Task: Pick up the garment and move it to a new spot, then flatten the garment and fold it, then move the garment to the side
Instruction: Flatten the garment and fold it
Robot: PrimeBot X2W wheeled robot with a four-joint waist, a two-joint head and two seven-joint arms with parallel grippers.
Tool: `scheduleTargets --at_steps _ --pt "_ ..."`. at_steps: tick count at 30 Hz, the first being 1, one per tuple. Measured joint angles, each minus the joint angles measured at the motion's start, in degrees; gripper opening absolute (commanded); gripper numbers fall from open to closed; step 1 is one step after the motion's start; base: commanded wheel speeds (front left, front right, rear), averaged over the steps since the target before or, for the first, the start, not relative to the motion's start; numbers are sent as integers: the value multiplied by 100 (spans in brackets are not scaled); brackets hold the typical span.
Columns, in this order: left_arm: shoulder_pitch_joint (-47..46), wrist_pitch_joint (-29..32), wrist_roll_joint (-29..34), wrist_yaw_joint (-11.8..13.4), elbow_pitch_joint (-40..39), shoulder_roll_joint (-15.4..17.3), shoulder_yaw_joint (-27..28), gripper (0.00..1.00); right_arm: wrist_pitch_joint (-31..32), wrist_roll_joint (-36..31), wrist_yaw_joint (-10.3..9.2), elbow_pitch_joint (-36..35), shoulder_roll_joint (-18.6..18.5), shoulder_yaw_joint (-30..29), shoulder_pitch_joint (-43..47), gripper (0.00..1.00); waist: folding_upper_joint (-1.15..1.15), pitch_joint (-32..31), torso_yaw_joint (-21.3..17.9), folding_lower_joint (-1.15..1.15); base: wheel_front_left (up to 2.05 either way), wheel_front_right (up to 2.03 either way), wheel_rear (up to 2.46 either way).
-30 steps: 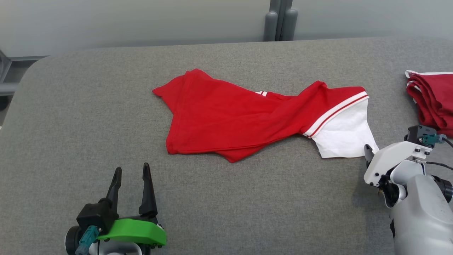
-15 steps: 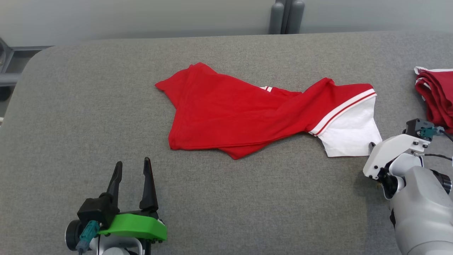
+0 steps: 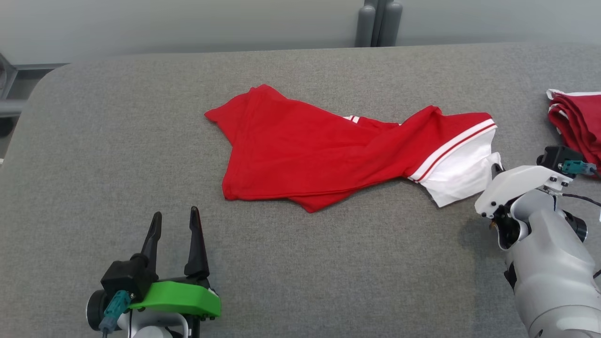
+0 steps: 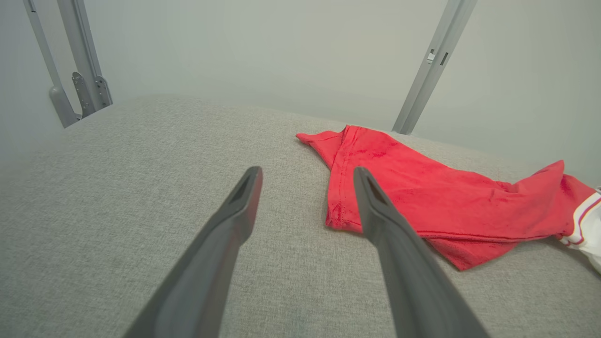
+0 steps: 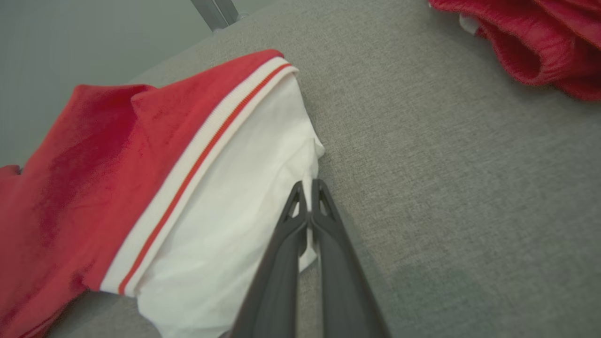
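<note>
1. Lying crumpled near the middle of the grey fabric counter (image 3: 117,141), a red garment (image 3: 319,155), with a white panel (image 3: 462,171) and striped trim (image 3: 450,145) at its right end.
2. Pinching the white panel's right edge with the right tool (image 5: 309,188), fingers clamped tight together, cloth puckered and drawn up slightly at that spot.
3. Holding the left tool (image 3: 173,220) released, fingers spread and empty, at the near left, well apart from the garment.
4. Showing a separate heap of red cloth (image 3: 577,122) at the far right edge.

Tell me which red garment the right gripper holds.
The spread red-and-white garment: the right gripper pinches its white edge. The bunched red garment lies apart.
</note>
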Motion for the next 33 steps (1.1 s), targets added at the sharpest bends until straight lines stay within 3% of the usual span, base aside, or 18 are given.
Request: scheduleTargets --at_steps 6,13,17,23,28,33 --pt "32 1 -120 -3 43 0 -89 100 -360 896 -1 -589 88 743 215 0 0 -102 -133 0 0 0 0" --pt "23 0 -255 -80 423 -1 -280 100 -213 1969 -1 -2147 38 1441 1423 0 0 -225 -318 0 0 0 0" --pt "-109 1 -345 -144 684 -1 -364 100 55 2249 -1 -3114 -132 1373 2157 0 0 -270 -432 0 0 0 0" --pt "-279 176 -633 -250 1031 -1 -553 100 665 2281 -1 -4243 -74 1069 3021 0 0 -328 -552 0 0 0 0" --pt "-426 655 -1410 -342 1518 -1 -781 100 961 2203 -1 -4873 67 865 3403 0 0 -337 -616 0 0 0 0" --pt "-795 886 -2002 -302 1893 -1 -1027 100 1058 2165 -1 -5036 143 910 3432 0 0 -322 -668 0 0 0 0"
